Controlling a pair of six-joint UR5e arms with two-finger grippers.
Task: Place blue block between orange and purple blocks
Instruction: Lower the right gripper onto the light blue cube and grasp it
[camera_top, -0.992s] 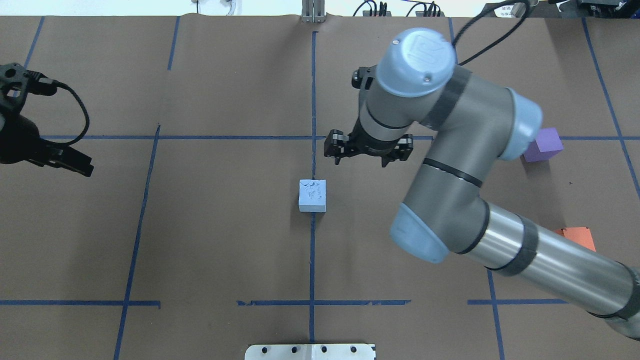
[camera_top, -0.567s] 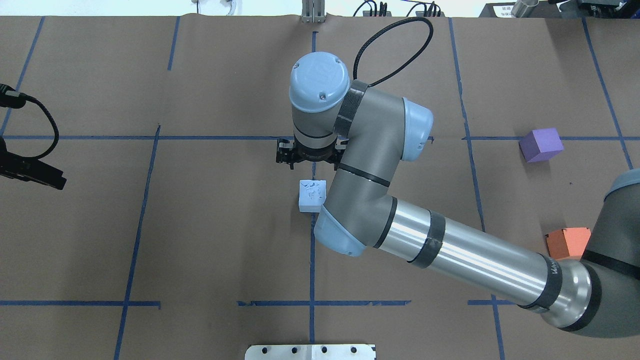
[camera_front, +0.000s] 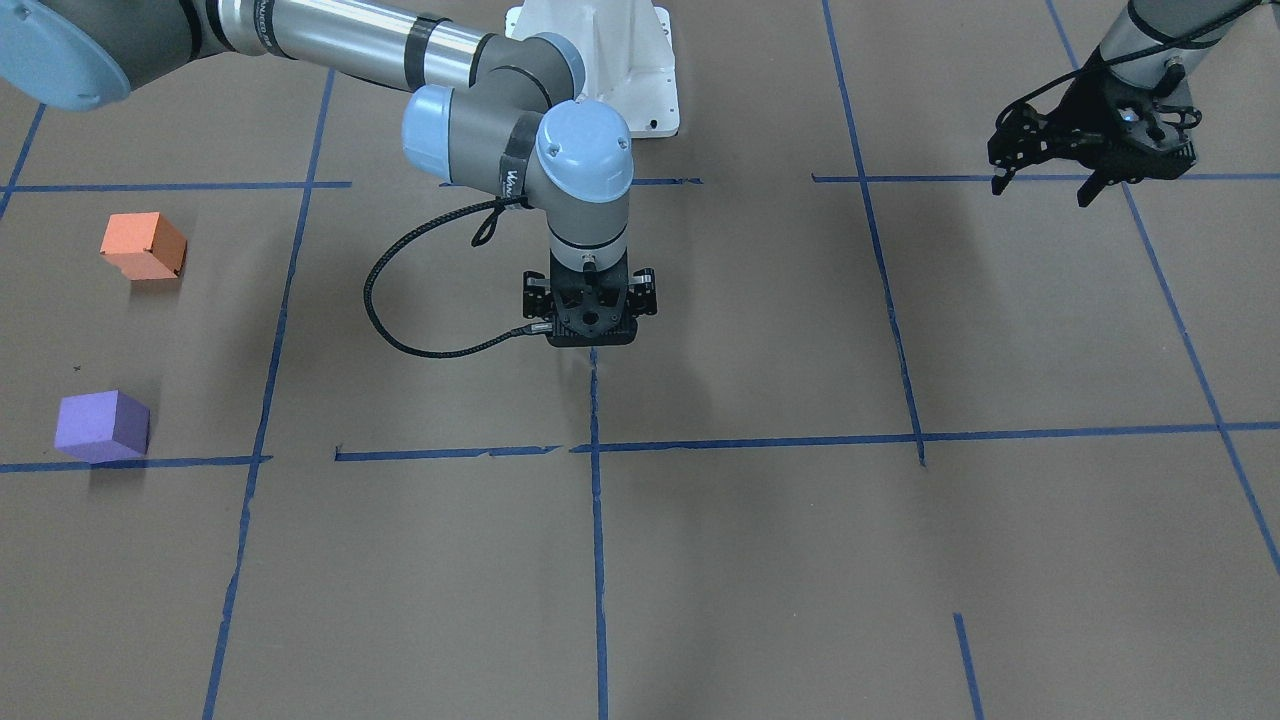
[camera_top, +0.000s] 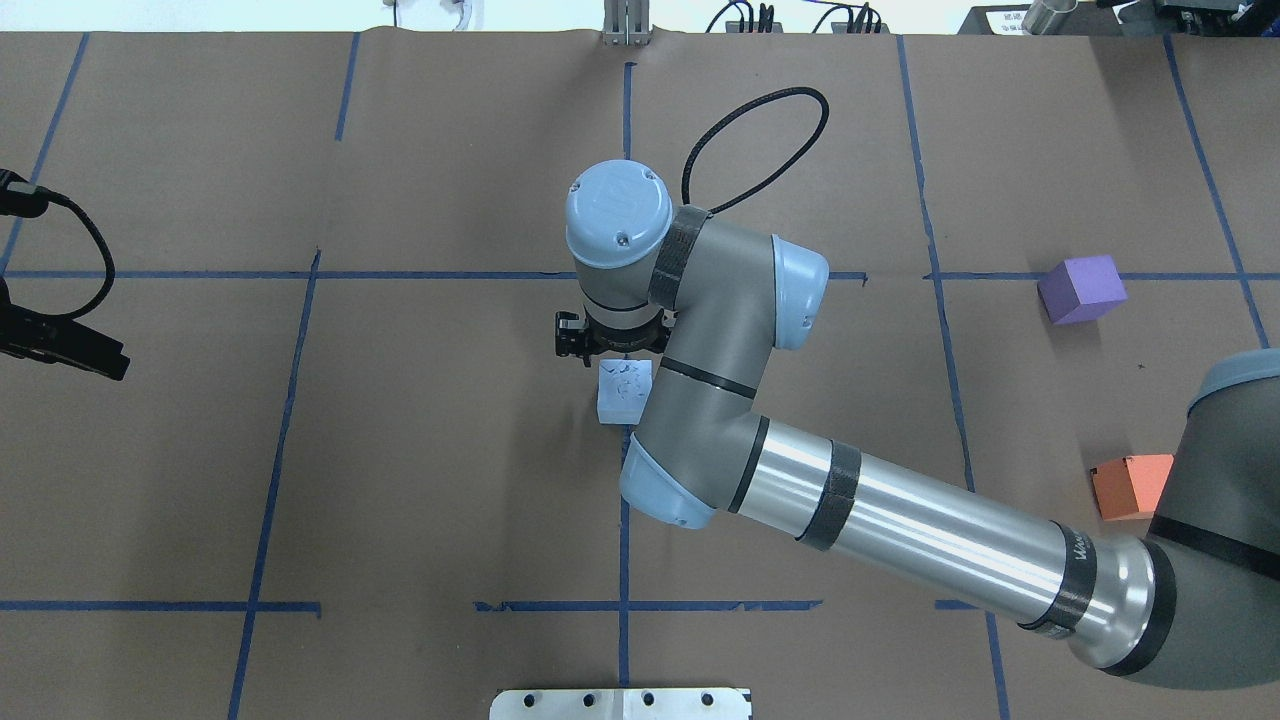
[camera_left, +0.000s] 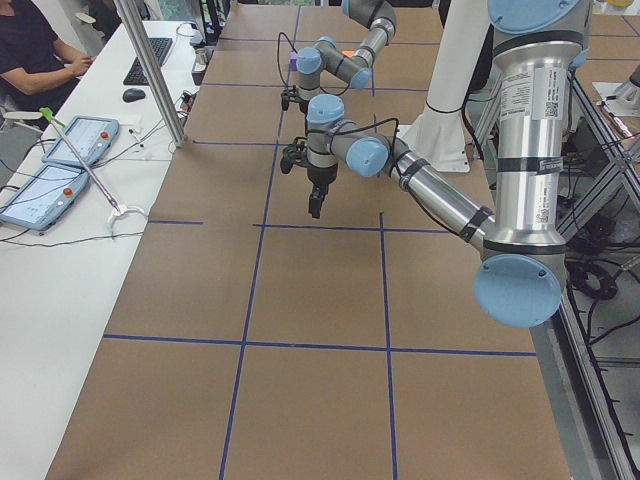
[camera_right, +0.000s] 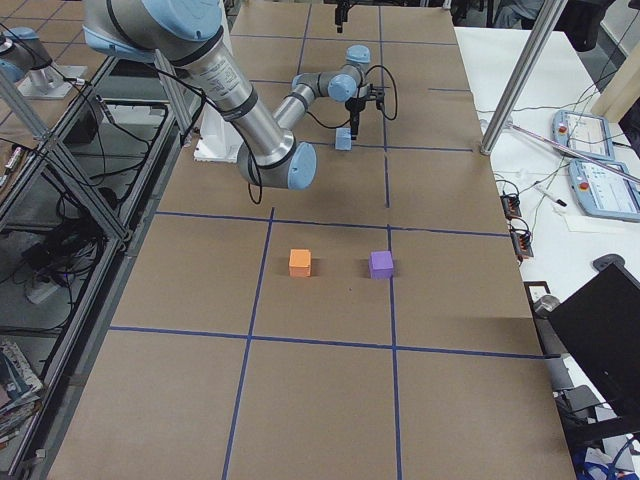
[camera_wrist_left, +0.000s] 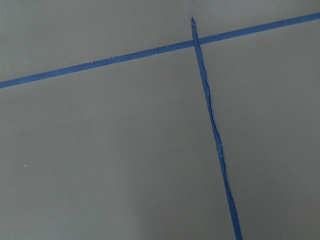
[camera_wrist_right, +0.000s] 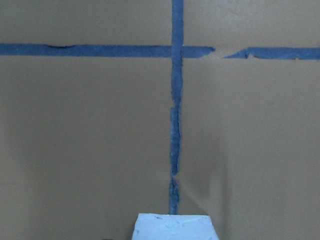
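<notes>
At right jaws: spread wide, going by the splayed links in front view. Nothing held, pointing straight down. Fingertips prob. a short way over the bench (camera_top: 400, 450).

Just at 6 o'clock of them in overhead view: blue block (camera_top: 620, 393), flat on the bench, on the centre tape line (camera_top: 625, 520), approx mid-bench. Partly covered by the right arm (camera_top: 900, 520). In right wrist cam, only its top edge peeking in at 6 o'clock. Prob. not yet gripped, judging by that.

Look of the blk: pale blue cube, matte. Top face scuffed and pitted w/ dark marks, edges a bit worn.

Handling, as a guess: foam-like, so light, slightly soft, grippy rather than slippery, not fragile. Best taken across two opposite side faces at mid-height, jaws square to them. Gentle squeeze prob. enough; too hard may dent it.

Further out in overhead view: purple block (camera_top: 1082, 289) at 2–3 o'clock of the blue one, well apart. Orange block (camera_top: 1130, 485) at approx 6 o'clock of purple. Gap between those two = target, around 3 o'clock from the blk's spot.

At left jaws: parted, empty, out at 9 o'clock edge of overhead view, well apart from all blks.
</notes>
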